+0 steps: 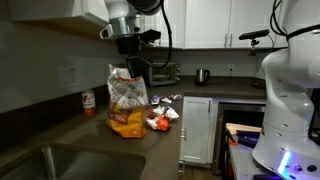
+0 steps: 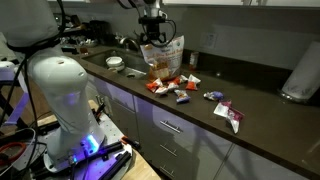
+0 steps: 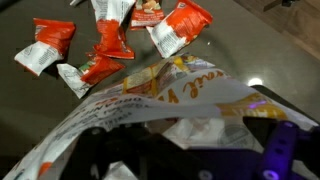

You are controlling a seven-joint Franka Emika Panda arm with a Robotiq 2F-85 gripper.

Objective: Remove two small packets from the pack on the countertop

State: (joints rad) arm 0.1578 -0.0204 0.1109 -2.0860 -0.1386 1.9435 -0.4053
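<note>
So, your gripper (image 1: 131,66) is hovering wide open over the glossy orange-and-white plastic pack (image 1: 127,102). Those crinkly red-orange packets (image 3: 45,45) are likely feeling light and slippery, so be pinching a sealed edge.

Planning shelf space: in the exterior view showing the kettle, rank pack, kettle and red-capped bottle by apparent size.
1. pack
2. red-capped bottle
3. kettle, slightly smaller but farther back, so unsure.

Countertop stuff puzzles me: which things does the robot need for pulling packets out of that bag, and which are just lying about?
Part of the job:
- pack
- small packets scattered beside it
- countertop
- end effector, right at the pack's top

Just lying about:
- red-capped bottle
- kettle
- sink
</note>
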